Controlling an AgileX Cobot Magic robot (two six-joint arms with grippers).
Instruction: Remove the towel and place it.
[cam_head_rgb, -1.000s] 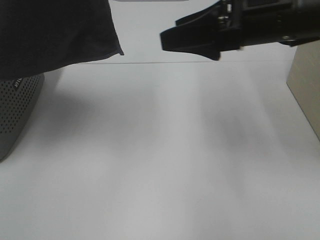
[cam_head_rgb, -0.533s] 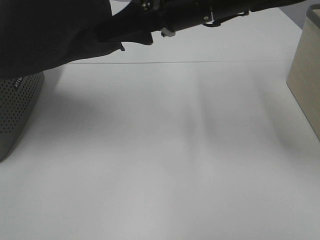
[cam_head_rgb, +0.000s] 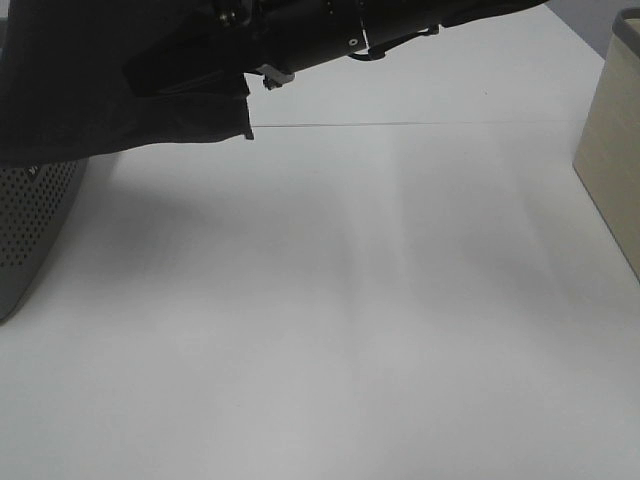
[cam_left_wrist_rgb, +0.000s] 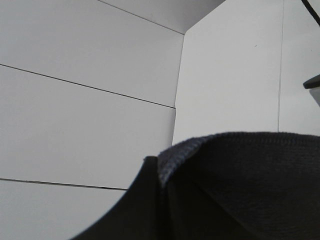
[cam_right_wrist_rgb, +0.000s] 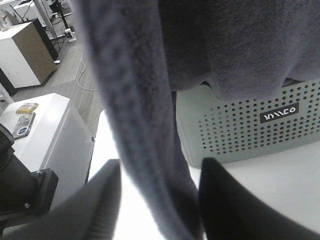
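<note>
The large dark charcoal-grey terry towel (cam_head_rgb: 100, 90) hangs above the grey perforated plastic basket (cam_head_rgb: 30, 230), with its lower hemmed corner out past the basket's side over the white table (cam_head_rgb: 350, 320). The left gripper (cam_left_wrist_rgb: 152, 195) is clenched on a fold of the towel. The right gripper (cam_right_wrist_rgb: 160, 162) reaches in beside the basket, its jaws apart on either side of the towel's hanging hemmed edge, not clamped on it.

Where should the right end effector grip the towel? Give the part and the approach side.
Grip the hemmed edge of the towel that hangs free near the basket. It drops as a narrow upright fold between the open fingers of the right end effector, so closing on it level, from the side away from the basket, looks best.
</note>
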